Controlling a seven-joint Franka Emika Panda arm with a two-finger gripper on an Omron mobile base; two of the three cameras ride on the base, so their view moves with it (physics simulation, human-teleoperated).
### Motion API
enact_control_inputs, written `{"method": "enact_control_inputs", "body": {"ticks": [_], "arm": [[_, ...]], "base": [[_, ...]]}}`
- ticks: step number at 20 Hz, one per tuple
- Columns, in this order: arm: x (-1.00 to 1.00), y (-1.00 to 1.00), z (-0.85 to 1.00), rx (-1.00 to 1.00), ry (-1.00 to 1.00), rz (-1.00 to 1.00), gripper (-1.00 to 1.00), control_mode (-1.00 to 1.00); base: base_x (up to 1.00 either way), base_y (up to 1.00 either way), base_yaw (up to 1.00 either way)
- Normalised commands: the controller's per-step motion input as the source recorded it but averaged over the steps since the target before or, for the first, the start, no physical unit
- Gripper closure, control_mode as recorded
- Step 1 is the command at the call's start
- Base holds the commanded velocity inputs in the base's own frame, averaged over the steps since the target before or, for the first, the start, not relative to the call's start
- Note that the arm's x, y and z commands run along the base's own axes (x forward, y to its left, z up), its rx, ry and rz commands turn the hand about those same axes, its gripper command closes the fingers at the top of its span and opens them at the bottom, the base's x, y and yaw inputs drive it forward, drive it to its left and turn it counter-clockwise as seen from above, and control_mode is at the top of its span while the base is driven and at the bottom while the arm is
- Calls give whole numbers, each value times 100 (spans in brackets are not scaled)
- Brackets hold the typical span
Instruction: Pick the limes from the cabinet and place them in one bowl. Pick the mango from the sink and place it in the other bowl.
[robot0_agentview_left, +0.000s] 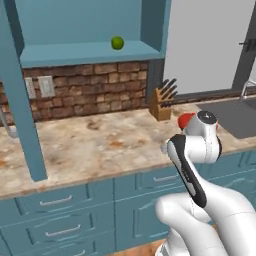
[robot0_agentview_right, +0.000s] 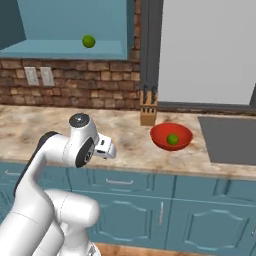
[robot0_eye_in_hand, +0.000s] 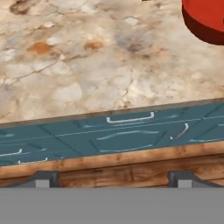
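Sitting round, lime (robot0_agentview_right: 172, 139) shows no apparent long axis.

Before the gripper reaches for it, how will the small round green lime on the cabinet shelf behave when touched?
The small round green lime sits alone on the flat teal cabinet shelf, so a nudge would probably roll it. Its glossy skin looks slippery, so an off-centre pinch may squeeze it out. It seems firm and light.

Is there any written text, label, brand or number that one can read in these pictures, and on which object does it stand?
None: no readable text on the knife block, the wall outlets, the red bowl, the cabinet or the drawers.
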Motion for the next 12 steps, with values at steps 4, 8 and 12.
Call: {"method": "enact_control_inputs", "body": {"ticks": [4, 8, 12], "arm": [[0, 0, 0, 0, 0, 0, -100, 100], [0, 0, 0, 0, 0, 0, -100, 100], [0, 0, 0, 0, 0, 0, -100, 100]], "base": [[-10, 100, 0], [17, 39, -4], [45, -55, 5]]}}
